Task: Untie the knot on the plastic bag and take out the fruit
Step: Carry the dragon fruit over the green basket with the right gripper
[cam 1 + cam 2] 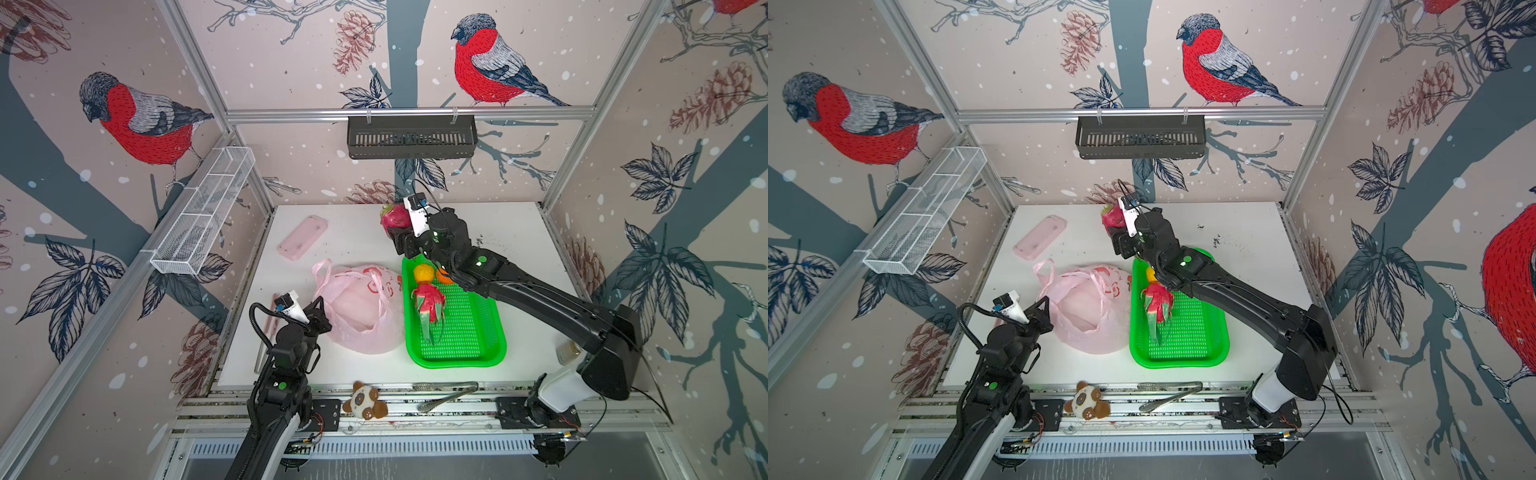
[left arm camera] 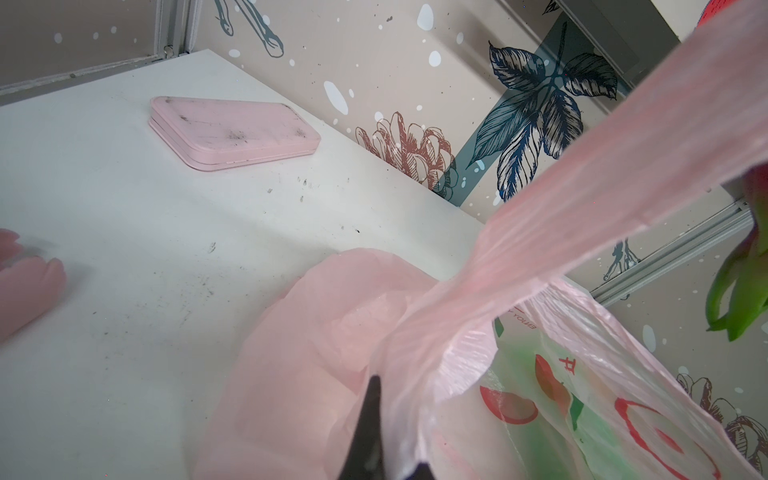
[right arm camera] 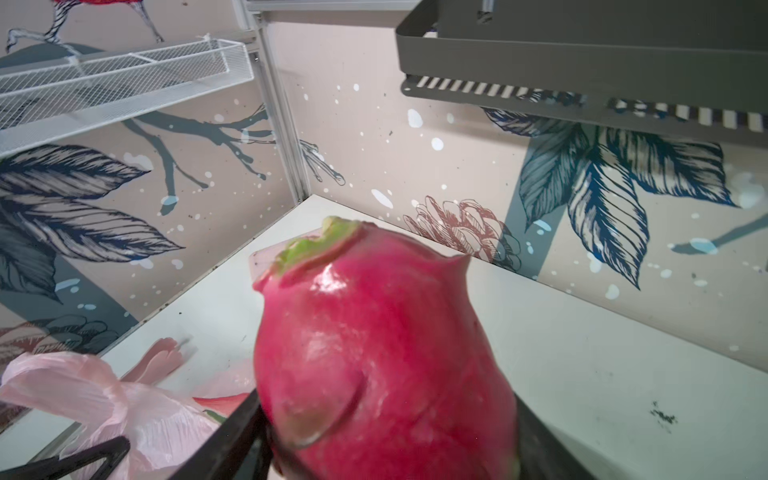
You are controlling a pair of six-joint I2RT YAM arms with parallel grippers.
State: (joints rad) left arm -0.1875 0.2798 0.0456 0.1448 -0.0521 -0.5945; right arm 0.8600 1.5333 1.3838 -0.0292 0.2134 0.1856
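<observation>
Now my right gripper (image 1: 397, 231) clasps a dragon fruit (image 3: 382, 353), my left gripper (image 1: 318, 306) pinches the bag (image 1: 361, 320); I should lower the fruit gently into the tray (image 1: 457, 362).

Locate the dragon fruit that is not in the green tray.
In both top views the dragon fruit is held by the right gripper over the back of the table, just beyond the green tray.

the pale-pink bag (image 1: 361, 320) slumps open mid-table, one handle pinched in the left gripper, while at its 3 o'clock a yellow ball (image 1: 424, 273), a half-hidden orange ball (image 1: 443, 276) and a dragon fruit (image 1: 428, 303) lie in the tray (image 1: 457, 365) and a second dragon fruit (image 1: 392, 220) is held up at 1 o'clock.
</observation>
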